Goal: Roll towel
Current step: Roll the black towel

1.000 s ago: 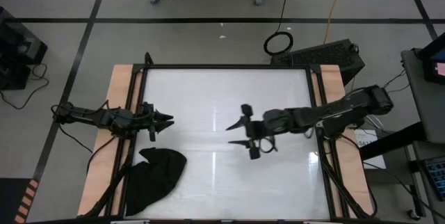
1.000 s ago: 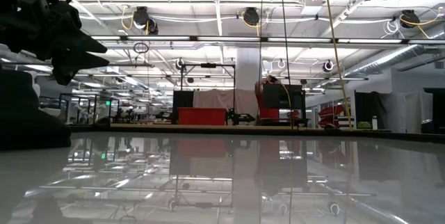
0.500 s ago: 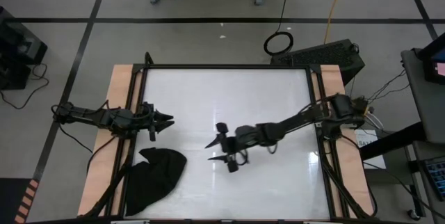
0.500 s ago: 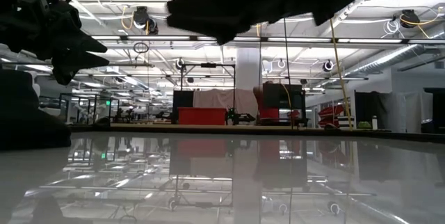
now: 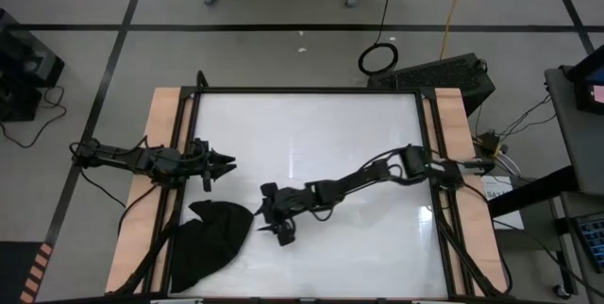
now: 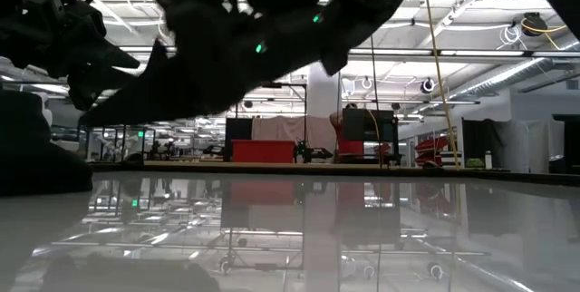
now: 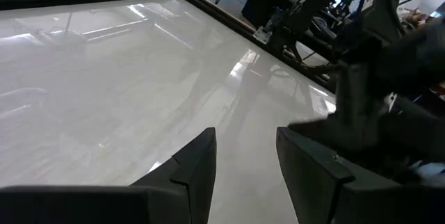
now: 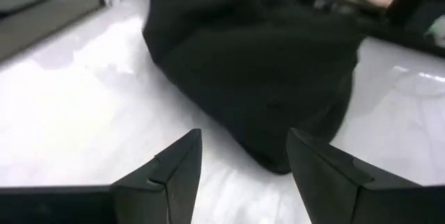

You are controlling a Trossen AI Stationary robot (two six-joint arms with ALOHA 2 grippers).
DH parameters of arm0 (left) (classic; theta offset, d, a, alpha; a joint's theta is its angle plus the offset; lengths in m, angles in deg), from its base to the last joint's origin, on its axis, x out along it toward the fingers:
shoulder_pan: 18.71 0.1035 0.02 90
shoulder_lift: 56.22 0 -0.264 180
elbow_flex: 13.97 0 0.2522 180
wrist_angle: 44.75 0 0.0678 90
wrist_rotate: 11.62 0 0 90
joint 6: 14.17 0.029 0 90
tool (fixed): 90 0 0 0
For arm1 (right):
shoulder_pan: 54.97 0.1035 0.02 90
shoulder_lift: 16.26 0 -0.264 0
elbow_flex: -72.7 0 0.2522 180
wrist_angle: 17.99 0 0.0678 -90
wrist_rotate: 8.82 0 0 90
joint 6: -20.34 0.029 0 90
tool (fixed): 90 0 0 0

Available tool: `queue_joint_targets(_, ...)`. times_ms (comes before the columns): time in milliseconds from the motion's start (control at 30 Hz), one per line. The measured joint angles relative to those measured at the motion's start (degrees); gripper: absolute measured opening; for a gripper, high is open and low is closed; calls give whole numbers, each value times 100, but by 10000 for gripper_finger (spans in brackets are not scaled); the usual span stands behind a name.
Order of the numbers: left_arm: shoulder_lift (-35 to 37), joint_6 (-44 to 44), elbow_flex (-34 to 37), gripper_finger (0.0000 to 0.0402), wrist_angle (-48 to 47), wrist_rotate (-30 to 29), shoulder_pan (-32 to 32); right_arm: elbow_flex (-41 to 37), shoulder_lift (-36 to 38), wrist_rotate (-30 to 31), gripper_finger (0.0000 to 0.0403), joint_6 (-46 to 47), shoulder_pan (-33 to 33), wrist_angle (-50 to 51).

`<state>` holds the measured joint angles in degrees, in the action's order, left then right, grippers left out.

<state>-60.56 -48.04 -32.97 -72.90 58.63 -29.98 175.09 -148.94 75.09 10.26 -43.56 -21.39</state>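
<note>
The black towel (image 5: 209,240) lies crumpled in a heap at the table's near left corner, part of it over the left edge; it also shows in the right wrist view (image 8: 257,64). My right gripper (image 5: 267,221) is open, stretched across the table, its fingertips just short of the towel's right side, touching nothing. My left gripper (image 5: 225,164) is open and empty at the table's left side, beyond the towel.
The white table top (image 5: 359,134) is framed by a dark rail and wooden side strips (image 5: 160,125). The right arm (image 5: 377,174) lies slanting across the table's middle. A cable ring (image 5: 377,57) and equipment stand on the floor beyond the table.
My right gripper has gone toward the table's left and near edges, from the table's middle to just beside the towel, its arm stretching out low over the table. Its fingers have stayed open. The towel has not moved.
</note>
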Motion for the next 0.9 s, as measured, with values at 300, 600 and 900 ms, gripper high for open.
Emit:
queue_joint_targets(300,-2,0,0,157,16,0,-2,909,-781,454,203,-247,-67,149)
queue_joint_targets(600,2,0,0,157,18,0,-2,1321,-1132,215,141,-412,-54,575)
queue_joint_targets(900,2,2,0,157,18,0,-1,1312,-792,782,5,-920,96,1567)
